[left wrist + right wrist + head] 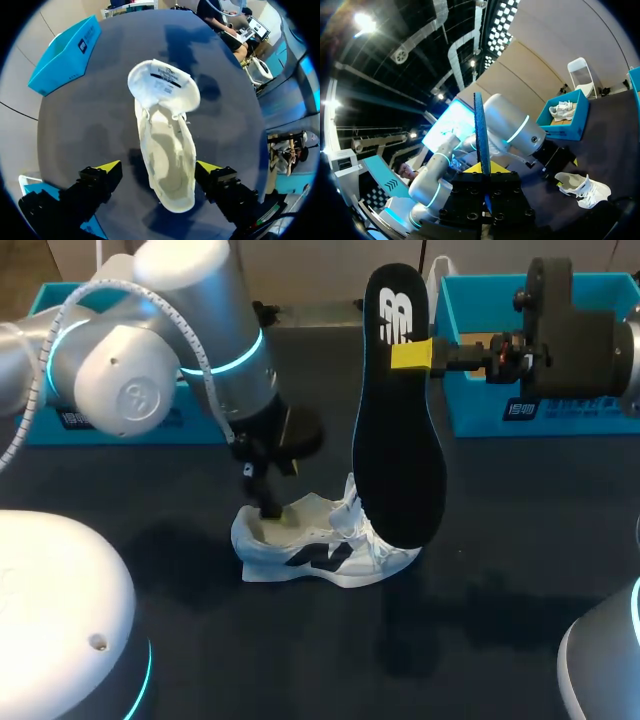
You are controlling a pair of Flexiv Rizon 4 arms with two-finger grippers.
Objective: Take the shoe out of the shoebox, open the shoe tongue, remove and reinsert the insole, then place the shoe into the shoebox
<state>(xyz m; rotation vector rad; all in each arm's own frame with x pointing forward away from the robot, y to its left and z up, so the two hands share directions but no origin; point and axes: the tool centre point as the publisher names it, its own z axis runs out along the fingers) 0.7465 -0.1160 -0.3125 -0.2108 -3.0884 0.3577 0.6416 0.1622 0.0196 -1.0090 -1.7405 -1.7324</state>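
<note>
The insole [398, 450] is pinched near its narrower end by the right gripper [412, 355], whose yellow tips are pressed against its two faces. It is held upright in the air, and its black length hangs down from the jaws. In the head view its broad end is seen just in front of the shoe [322, 545]; whether the two touch cannot be told. In the right wrist view the insole is seen edge-on, rising straight out from between the clamped fingers. The left gripper [157, 167] is spread wide over the heel end of the white shoe, which is set on the dark table [500, 570]. One fingertip [107, 166] is kept apart from the shoe on one side, while the other is just beside its rim, so nothing is clamped. The tongue [162, 85] is folded open ahead of these jaws, and the pale inside of the shoe is laid bare between tongue and heel. A blue shoebox [480, 410] is seen just behind the right gripper. A second blue box [572, 130], holding a second shoe [561, 107], is seen well ahead of the right jaws, beyond the left arm.
</note>
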